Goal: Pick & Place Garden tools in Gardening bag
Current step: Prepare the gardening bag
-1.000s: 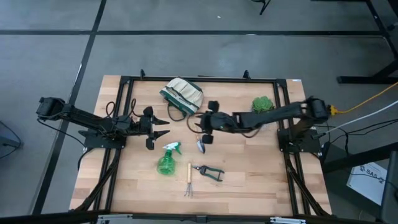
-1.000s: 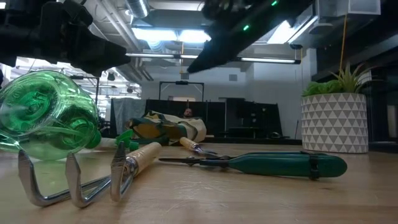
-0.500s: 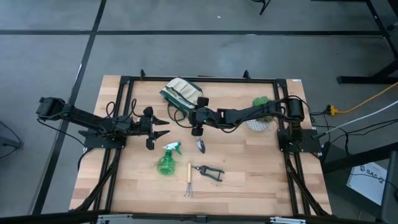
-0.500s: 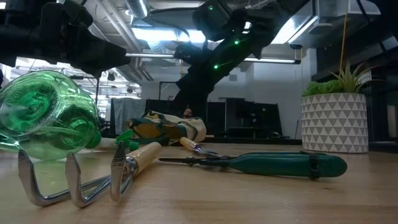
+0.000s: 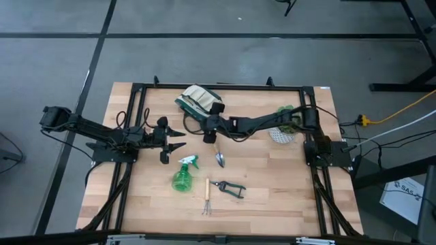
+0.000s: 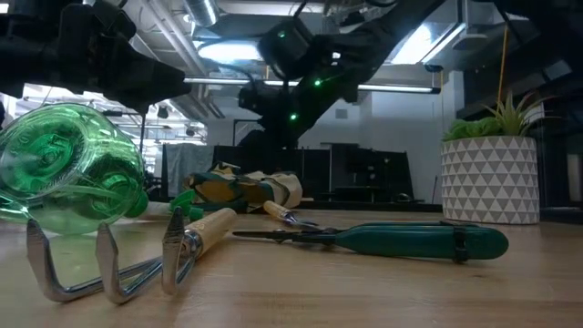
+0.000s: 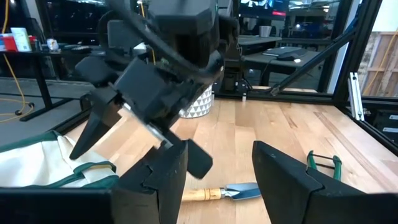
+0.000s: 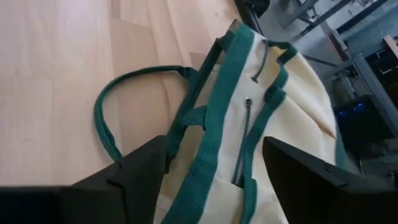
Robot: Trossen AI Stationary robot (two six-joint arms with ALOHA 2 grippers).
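The gardening bag (image 5: 199, 101) lies on its side at the far middle of the table, its beige cloth and green trim (image 8: 217, 118) filling the right wrist view. My right gripper (image 5: 206, 129) (image 8: 211, 163) hovers open just near of the bag, over its handle loop (image 8: 106, 118), touching nothing. Flat on the table lie the trowel (image 5: 219, 156) (image 7: 217, 193), the green spray bottle (image 5: 182, 177) (image 6: 68, 173), the small rake (image 5: 207, 197) (image 6: 118, 264) and the shears (image 5: 230, 188) (image 6: 392, 239). At the left, my left gripper (image 5: 178, 138) (image 7: 217, 180) waits open and level.
A potted plant (image 5: 287, 117) in a white patterned pot (image 6: 487, 178) stands at the far right, partly under my right arm. A black frame (image 5: 136, 88) borders the table's edges. Bare wood (image 5: 286, 197) shows at the near right.
My right gripper has gone toward the table's left edge, from above the trowel to just near of the bag, and has come down. The tools and the bag have kept their places.
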